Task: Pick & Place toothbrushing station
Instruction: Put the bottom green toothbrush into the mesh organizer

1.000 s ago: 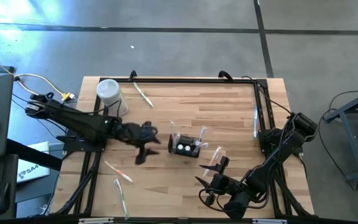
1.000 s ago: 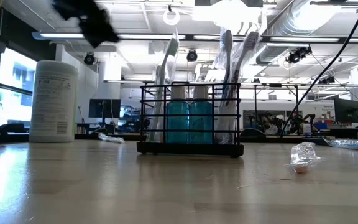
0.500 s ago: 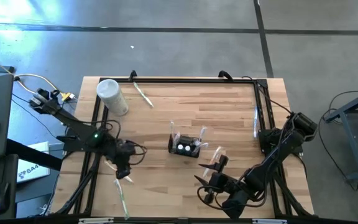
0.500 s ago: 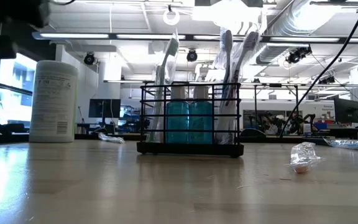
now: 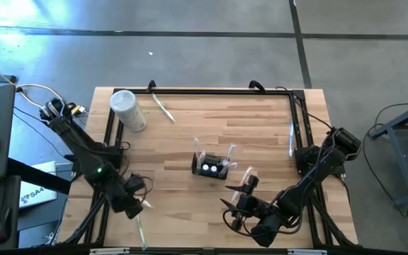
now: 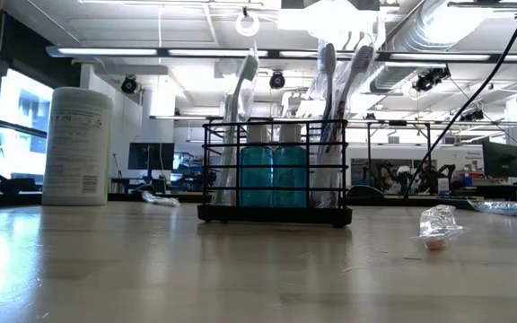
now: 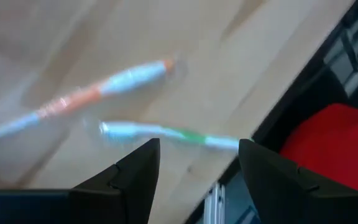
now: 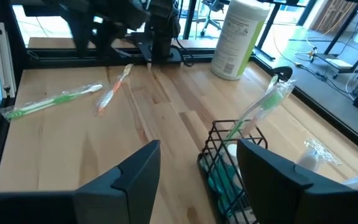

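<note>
Toothbrushing station [image 5: 212, 166] mid-table, ungrasped. Left gripper [image 5: 139, 202] fingers parted above wrapped toothbrushes [image 7: 104, 87]. Right gripper [image 5: 241, 205] released, empty, near front edge.

Overhead looking down, low level across table [image 6: 240, 269], wrist views close

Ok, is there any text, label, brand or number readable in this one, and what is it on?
"SA4": partial letters on the white sheet lying off the table's left edge in the high view; the rest is cut off.
White cylindrical container: printed label lines show in the low view and right wrist view, too small to read.
Toothbrushing station and the loose wrapped toothbrushes: no readable text.
</note>
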Action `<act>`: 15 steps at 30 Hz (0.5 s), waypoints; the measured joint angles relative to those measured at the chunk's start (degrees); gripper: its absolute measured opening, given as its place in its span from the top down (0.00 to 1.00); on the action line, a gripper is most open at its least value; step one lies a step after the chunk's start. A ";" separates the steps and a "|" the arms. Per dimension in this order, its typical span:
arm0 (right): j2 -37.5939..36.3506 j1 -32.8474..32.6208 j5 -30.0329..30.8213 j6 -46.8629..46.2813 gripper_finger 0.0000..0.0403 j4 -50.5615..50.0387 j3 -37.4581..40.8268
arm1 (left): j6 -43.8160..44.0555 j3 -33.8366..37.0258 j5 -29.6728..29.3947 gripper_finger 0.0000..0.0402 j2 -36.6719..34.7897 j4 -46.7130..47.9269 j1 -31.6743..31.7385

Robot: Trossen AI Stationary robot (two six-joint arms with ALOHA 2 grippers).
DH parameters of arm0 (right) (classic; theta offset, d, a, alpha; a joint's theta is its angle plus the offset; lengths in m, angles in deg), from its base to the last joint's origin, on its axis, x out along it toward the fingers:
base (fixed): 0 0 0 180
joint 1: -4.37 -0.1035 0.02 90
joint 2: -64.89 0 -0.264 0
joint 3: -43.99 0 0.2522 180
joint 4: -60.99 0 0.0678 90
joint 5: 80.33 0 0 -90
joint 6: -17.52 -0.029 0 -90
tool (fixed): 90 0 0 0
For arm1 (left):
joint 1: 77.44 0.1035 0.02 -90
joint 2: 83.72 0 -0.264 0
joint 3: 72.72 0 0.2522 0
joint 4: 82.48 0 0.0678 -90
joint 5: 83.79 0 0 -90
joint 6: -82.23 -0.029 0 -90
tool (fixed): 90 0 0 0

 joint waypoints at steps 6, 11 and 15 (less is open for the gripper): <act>0.00 -0.02 -0.39 0.00 0.49 -0.31 0.00 | 9.97 -0.02 -1.83 0.46 4.13 -2.18 -4.52; 0.00 -0.02 -1.56 0.00 0.49 -0.31 0.00 | 28.33 -0.02 -1.58 0.46 9.98 -4.62 -7.17; 0.00 -0.02 -2.70 0.00 0.49 -0.33 0.00 | 37.59 -0.02 2.51 0.46 14.30 -11.00 -8.68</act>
